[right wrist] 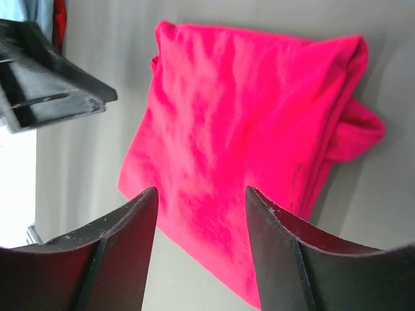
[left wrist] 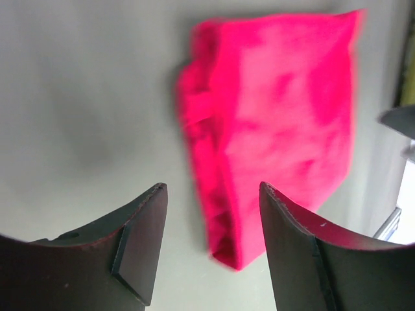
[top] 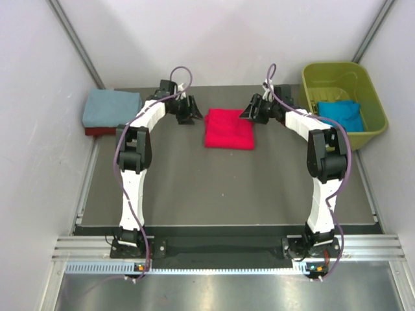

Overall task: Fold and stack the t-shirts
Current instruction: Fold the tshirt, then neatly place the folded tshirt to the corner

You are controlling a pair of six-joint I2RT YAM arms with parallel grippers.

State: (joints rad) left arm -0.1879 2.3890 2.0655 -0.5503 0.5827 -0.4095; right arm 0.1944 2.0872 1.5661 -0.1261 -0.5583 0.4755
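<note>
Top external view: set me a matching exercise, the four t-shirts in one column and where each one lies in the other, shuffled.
Things
1. bright red t-shirt
2. blue-grey t-shirt
3. dark red t-shirt
4. bright blue t-shirt

Places
A. inside the olive-green tub at the far right
B. under another shirt, only its near edge showing
C. folded, alone in the middle of the table
D. on top of the pile at the far left

Pairs: 1-C, 2-D, 3-B, 4-A
</note>
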